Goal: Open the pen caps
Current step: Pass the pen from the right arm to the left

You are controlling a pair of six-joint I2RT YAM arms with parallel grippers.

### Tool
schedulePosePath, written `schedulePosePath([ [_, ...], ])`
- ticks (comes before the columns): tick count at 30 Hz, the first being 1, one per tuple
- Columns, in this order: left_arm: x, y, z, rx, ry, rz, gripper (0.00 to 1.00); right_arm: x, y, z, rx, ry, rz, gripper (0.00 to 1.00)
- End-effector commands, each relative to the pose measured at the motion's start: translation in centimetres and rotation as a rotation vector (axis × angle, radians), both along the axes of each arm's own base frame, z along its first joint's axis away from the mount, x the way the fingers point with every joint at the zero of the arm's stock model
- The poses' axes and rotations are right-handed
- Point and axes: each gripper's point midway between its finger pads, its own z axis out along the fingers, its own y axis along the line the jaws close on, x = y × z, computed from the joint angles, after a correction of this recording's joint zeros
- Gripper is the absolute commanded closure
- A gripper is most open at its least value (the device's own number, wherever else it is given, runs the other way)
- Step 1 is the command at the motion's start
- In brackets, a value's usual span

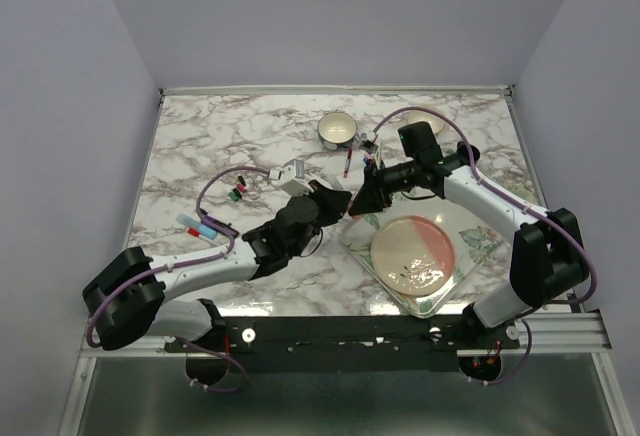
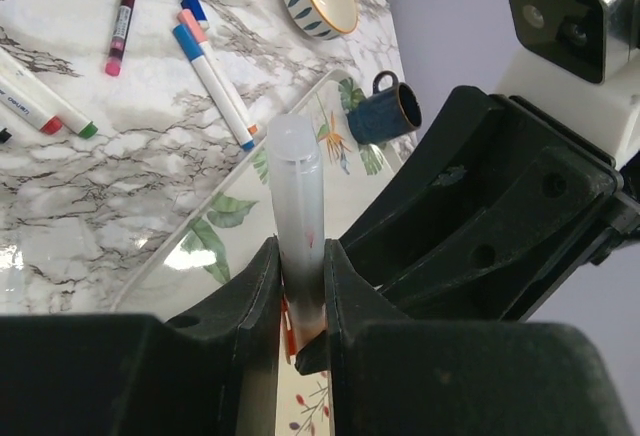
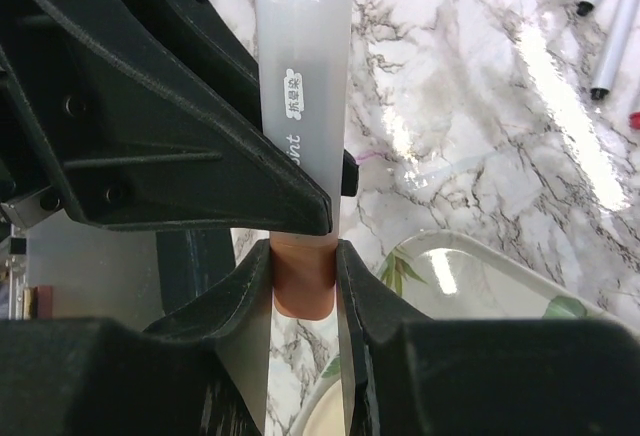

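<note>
Above the table (image 1: 200, 136), my right claw (image 3: 303, 259) clenches the orange cap (image 3: 303, 291) between its fingers; my left claw (image 2: 300, 266) pinches the white barrel (image 2: 297, 186) just beyond the cap, claws close together.

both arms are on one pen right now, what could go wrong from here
1. The left gripper clamps the white barrel right beside the orange cap, which the right gripper pinches. With the two sets of fingers so close together, they may rub or jam when the arms pull apart.
2. The barrel hangs above the edge of the tray. If the cap pops off abruptly, either part could slip and drop onto it.
</note>
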Motion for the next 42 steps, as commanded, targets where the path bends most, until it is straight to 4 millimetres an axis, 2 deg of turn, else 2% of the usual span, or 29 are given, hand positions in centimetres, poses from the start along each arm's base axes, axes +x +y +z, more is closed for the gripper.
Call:
schedulePosePath([
  [1, -0.5, 1.8, 1.5, 0.067, -0.114, -0.022, 1.0, -2.1, 0.2, 1.5, 0.058, -0.026, 0.13, 0.7],
  [3, -0.8, 2.6, 2.0, 0.063, -0.133, -0.043, 1.0, -2.5, 0.1, 1.7, 0.068, -0.033, 0.153, 0.62],
  [4, -1.0, 3.1, 1.2, 0.087, -0.135, -0.058, 1.0, -2.6, 0.0, 1.8, 0.071, -0.04, 0.161, 0.61],
  [6, -1.2, 3.8, 1.5, 0.075, -0.151, -0.094, 1.0, -2.8, 0.0, 2.1, 0.078, -0.051, 0.176, 0.55],
  [7, -1.4, 4.2, 0.8, 0.086, -0.148, -0.116, 1.0, -3.0, 0.0, 2.0, 0.081, -0.051, 0.182, 0.54],
  [9, -1.6, 4.8, 0.9, 0.087, -0.17, -0.14, 1.0, -3.2, -0.1, 2.2, 0.088, -0.055, 0.198, 0.49],
  [10, -1.9, 5.1, 0.0, 0.096, -0.162, -0.176, 1.0, -3.3, -0.1, 2.2, 0.089, -0.059, 0.201, 0.48],
  [12, -2.2, 5.6, 0.2, 0.097, -0.185, -0.205, 1.0, -3.4, -0.2, 2.2, 0.089, -0.062, 0.208, 0.47],
  [17, -3.2, 6.1, -0.9, 0.143, -0.201, -0.289, 1.0, -3.6, -0.2, 2.5, 0.095, -0.071, 0.221, 0.46],
  [20, -4.5, 5.5, -1.6, 0.158, -0.218, -0.379, 1.0, -3.7, -0.2, 2.9, 0.108, -0.072, 0.228, 0.46],
  [27, -6.3, 4.4, -1.1, 0.108, -0.291, -0.488, 1.0, -4.2, 0.1, 3.6, 0.152, -0.05, 0.25, 0.46],
  [32, -6.9, 3.5, -1.3, 0.085, -0.299, -0.544, 1.0, -4.3, 0.4, 3.9, 0.183, -0.025, 0.253, 0.46],
  [42, -7.4, 1.1, 0.1, 0.035, -0.347, -0.637, 1.0, -4.6, 0.9, 4.0, 0.222, 0.085, 0.226, 0.44],
])
